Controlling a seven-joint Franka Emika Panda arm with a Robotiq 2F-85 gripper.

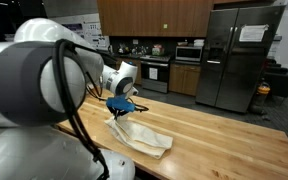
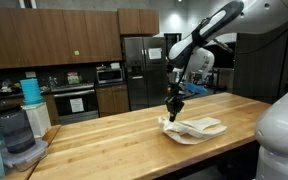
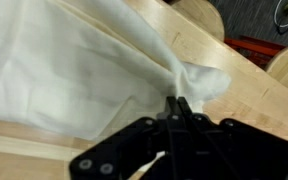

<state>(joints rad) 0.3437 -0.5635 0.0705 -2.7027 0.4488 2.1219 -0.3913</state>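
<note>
A white cloth lies loosely folded on the wooden countertop. My gripper points down at one end of it, and in both exterior views that end rises in a peak to the fingertips. In the wrist view the cloth fills the upper left, and its bunched corner meets my gripper. The two black fingers are pressed together, shut on the cloth corner.
A steel fridge, stove and microwave stand beyond the counter. In an exterior view, a blender jar and a blue stack sit at the counter's end. Round wooden stools show beside the counter edge.
</note>
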